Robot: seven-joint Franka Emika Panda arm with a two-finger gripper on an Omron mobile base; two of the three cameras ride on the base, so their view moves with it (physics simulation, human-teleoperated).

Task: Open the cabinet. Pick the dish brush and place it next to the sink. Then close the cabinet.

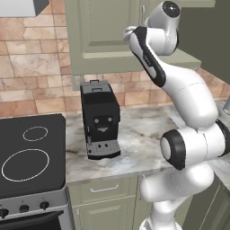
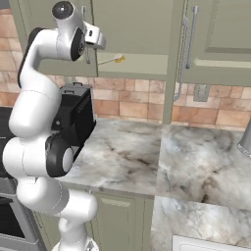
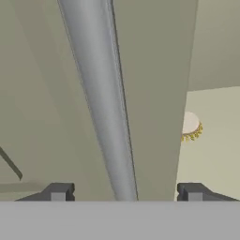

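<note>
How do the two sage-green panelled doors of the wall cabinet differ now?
The left door stands slightly ajar, while the right door looks shut. The left door's silver bar handle sits between the fingertips of the open gripper; the right door's handle is free. Both doors are the same green, with long vertical handles.

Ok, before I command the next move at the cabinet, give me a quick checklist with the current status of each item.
1. Silver bar handle lies between the fingertips of the gripper: ok.
2. Grip on the handle: not ok; the jaws are open, with a gap on each side of the bar.
3. Dish brush located: ok; its bristled head shows past the edge of the cabinet door.
4. This door wide enough for a reach to the brush: cannot tell.
5. Coffee machine clear of the arm: ok; it stands on the counter below the cabinet.
</note>
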